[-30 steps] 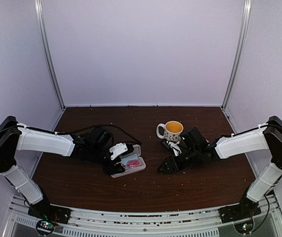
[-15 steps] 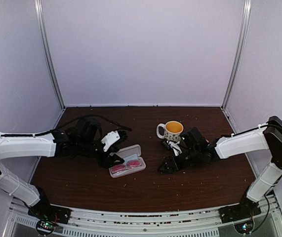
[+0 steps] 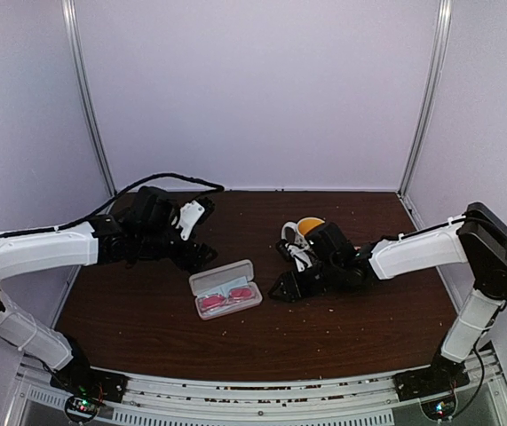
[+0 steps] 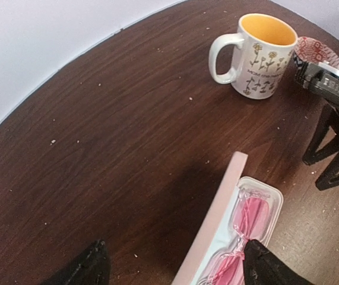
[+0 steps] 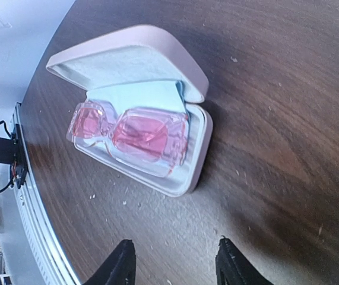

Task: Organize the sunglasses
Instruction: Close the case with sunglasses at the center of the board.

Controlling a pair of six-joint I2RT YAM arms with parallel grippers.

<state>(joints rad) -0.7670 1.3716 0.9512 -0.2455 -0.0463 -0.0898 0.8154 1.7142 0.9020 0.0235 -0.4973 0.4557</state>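
The pink sunglasses lie folded in the open pink case at the table's middle, on a light blue cloth. They show clearly in the right wrist view and partly in the left wrist view. My left gripper is open and empty, behind and to the left of the case, apart from it. My right gripper is open and empty, low over the table just to the right of the case, not touching it.
A white flowered mug with a yellow inside stands behind the right gripper and is partly hidden by the right arm in the top view. White walls close in the dark wood table on three sides.
My left gripper has let go of the case area and drawn back to the left. My right gripper has moved left towards the case. The case stays open with the sunglasses inside.
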